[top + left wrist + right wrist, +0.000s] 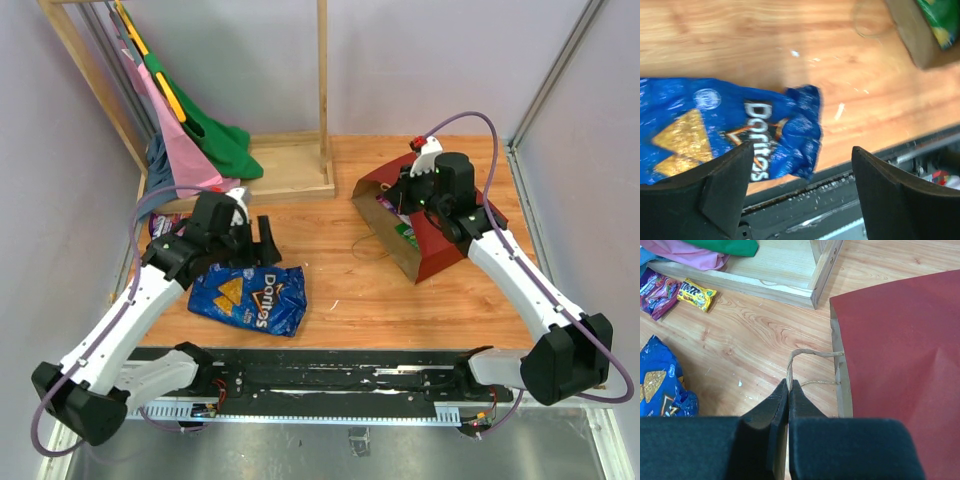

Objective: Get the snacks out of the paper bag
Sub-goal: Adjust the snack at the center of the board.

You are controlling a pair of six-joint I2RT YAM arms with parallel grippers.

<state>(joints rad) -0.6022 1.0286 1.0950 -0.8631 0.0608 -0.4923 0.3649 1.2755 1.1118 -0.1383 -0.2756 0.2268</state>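
The blue Doritos bag (248, 297) lies flat on the table near the front edge, free of any grip. My left gripper (255, 240) hovers high above it, open, and in the left wrist view the Doritos bag (740, 130) lies below the wide-apart fingers (725, 185) of the gripper (801, 147). The dark red paper bag (440, 240) lies on its side, mouth to the left, with a green packet (405, 235) inside. My right gripper (790, 382) is shut on the bag's string handle (810, 353). A purple packet (657, 285) and a yellow packet (697, 294) lie at the far left.
A wooden rack base (290, 165) stands at the back, with pink cloth (185, 150) and green cloth (225, 145) draped onto it. A second string handle (370, 245) loops onto the table before the bag's mouth. A black rail (330, 375) runs along the front edge.
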